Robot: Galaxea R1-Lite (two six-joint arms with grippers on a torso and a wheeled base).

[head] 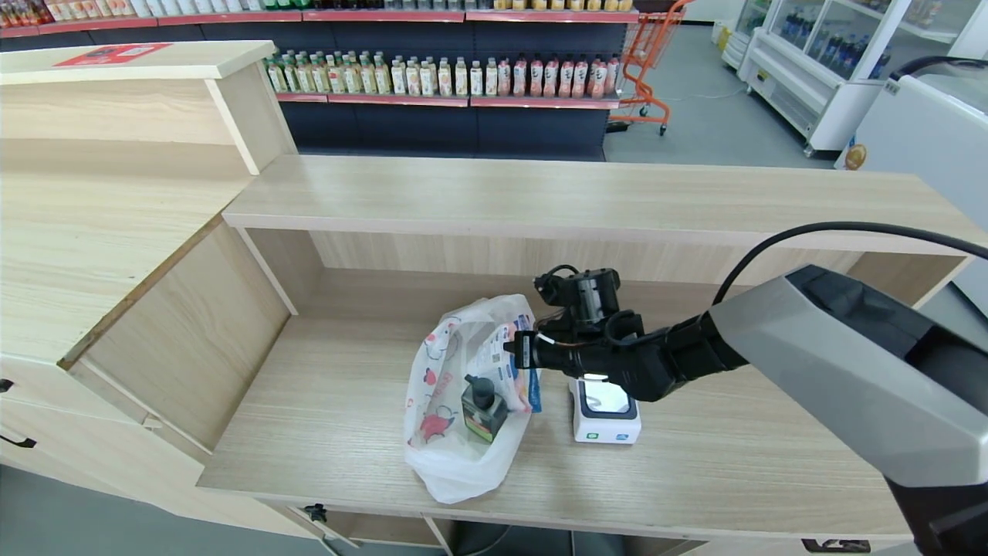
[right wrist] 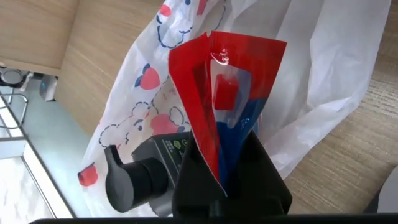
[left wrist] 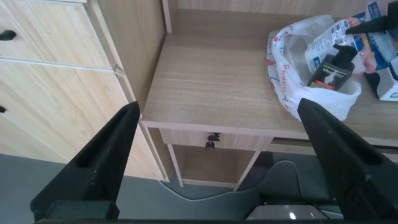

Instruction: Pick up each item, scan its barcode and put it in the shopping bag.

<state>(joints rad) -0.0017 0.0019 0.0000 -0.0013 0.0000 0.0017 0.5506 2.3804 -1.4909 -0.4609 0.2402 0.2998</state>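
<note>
Red-blue pouch [right wrist: 231, 106] in right gripper [right wrist: 227, 167]

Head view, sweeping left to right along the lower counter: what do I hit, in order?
In order: shopping bag → dark pump bottle inside it → red-and-blue packet held by the right gripper at the bag's right edge → white barcode scanner.

Reaches in from the right with the right arm [head: 834, 371] stretched out long toward the left, black wrist roughly level. Pinches one end of a red and blue packet [right wrist: 230, 106] in the right gripper [head: 515, 351], fingers [right wrist: 264, 171] pressed tight on it. Holds the left gripper [left wrist: 217, 106] high and well apart from the other, tilted downward, fingers [left wrist: 99, 168] spread wide.
</note>
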